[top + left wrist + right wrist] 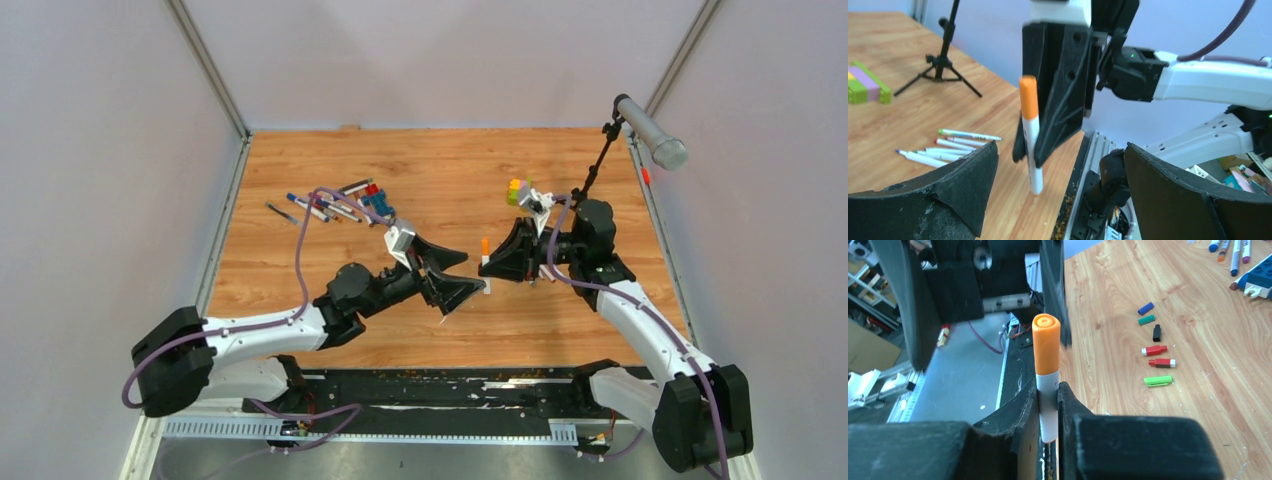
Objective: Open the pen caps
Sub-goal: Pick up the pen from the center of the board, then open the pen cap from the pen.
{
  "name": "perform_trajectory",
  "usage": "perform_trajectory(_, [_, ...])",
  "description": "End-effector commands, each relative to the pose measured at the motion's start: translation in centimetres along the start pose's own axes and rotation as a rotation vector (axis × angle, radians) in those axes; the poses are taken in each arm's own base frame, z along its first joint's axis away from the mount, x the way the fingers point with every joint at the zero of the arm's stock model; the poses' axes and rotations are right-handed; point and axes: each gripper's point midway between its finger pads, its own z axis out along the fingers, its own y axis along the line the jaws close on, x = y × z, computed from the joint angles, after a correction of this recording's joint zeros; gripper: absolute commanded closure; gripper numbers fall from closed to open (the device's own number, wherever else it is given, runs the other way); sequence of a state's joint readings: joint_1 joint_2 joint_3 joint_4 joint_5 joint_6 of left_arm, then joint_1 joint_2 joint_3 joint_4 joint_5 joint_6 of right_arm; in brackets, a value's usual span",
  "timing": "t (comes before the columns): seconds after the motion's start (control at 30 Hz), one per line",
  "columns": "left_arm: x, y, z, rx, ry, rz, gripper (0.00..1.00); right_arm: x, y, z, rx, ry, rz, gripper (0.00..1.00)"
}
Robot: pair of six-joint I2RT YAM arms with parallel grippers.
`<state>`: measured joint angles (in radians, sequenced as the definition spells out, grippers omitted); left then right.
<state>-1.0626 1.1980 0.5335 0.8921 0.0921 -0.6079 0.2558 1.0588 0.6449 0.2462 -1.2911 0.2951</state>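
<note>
Right gripper (1048, 396) clamps the pen (1047, 382) mid-barrel; left gripper (1060, 160) gapes wide. I fear an off-centre pinch on the orange cap (1046, 345) twists the pen loose.

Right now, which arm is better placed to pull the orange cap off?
Left. The left gripper is open and faces the orange cap; the right gripper is shut on the pen, below that cap.

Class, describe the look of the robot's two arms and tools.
Both arms have white links and bulky black joints. A purple cable loops along the left arm; another follows the right arm. The left tool and right tool have black wedge-shaped fingers.
</note>
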Motion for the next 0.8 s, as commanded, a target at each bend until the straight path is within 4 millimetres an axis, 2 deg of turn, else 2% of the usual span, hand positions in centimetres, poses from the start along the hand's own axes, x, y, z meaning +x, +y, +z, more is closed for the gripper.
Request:
perform_trajectory(0.0, [-2.4, -0.1, -1.0, 0.055, -0.022, 0.022, 0.0, 0.2, 1.5, -0.2, -0.094, 0.039, -0.122, 1.0])
perform_trajectory(0.13, [-3.5, 0.0, -0.7, 0.073, -0.029, 0.003, 0.0, 0.6, 1.8, -0.2, -0.123, 0.049, -0.12, 1.0])
perform_trajectory(0.3, [-3.3, -0.5, 1.0, 0.109, 0.015, -0.025, 0.0, 1.1, 1.9, 0.0, -0.132, 0.058, -0.112, 1.0])
perform_trajectory(0.47, [-3.4, -0.7, 2.1, 0.146, -0.012, -0.065, 0.03, 1.4, 1.8, 0.2, -0.136, 0.066, -0.103, 1.0])
perform_trajectory(0.53, [-3.3, -0.8, 2.5, 0.156, -0.01, -0.08, 0.07, 1.5, 1.8, 0.2, -0.139, 0.068, -0.102, 1.0])
perform_trajectory(0.77, [-2.7, -1.4, 3.7, 0.222, 0.002, -0.137, 0.34, 1.8, 1.7, 0.4, -0.144, 0.076, -0.095, 1.0])
